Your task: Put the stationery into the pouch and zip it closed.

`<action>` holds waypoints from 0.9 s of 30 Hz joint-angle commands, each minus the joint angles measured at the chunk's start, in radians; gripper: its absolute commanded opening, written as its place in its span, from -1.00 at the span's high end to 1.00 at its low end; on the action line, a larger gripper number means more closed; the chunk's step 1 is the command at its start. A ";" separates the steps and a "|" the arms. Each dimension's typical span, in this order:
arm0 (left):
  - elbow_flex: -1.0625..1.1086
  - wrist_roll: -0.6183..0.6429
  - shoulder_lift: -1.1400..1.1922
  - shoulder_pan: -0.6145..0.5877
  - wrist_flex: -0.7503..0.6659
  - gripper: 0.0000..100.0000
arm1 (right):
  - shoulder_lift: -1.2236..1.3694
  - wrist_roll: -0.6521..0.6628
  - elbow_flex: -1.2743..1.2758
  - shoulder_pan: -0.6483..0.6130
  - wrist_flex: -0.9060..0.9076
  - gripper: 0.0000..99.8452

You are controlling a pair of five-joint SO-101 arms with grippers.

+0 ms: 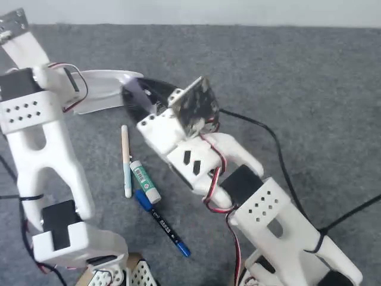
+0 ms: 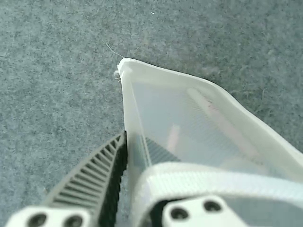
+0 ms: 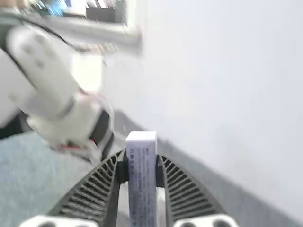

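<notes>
Pouch (image 2: 199,123) clamped by left gripper (image 2: 135,140), right gripper (image 3: 141,156) pinching eraser (image 3: 141,184)

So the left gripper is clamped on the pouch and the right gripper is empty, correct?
Not quite: the right gripper is shut on a white printed block, as the right wrist view shows. The left gripper does hold the pouch.

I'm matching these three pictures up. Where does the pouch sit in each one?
High view: the pouch, upper left, beyond the blue-capped pen.
Left wrist view: pinched in the left hand, stretching away over the grey carpet.
Right wrist view: too blurred to tell.
Shared landmark: that grey carpet.
</notes>
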 commanded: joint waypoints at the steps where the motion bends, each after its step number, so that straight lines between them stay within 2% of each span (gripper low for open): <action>1: -0.008 0.015 -0.005 0.006 -0.048 0.98 | -0.044 0.103 -0.017 -0.050 -0.173 0.99; 5: -0.008 0.015 -0.005 0.006 -0.049 0.98 | -0.042 0.143 -0.012 -0.067 -0.305 0.99; 14: -0.010 0.015 -0.005 0.008 -0.049 0.98 | 0.124 0.143 -0.011 -0.061 -0.394 0.99; 27: -0.012 0.015 -0.005 0.008 -0.049 0.98 | 0.460 0.143 -0.018 -0.013 -0.935 0.99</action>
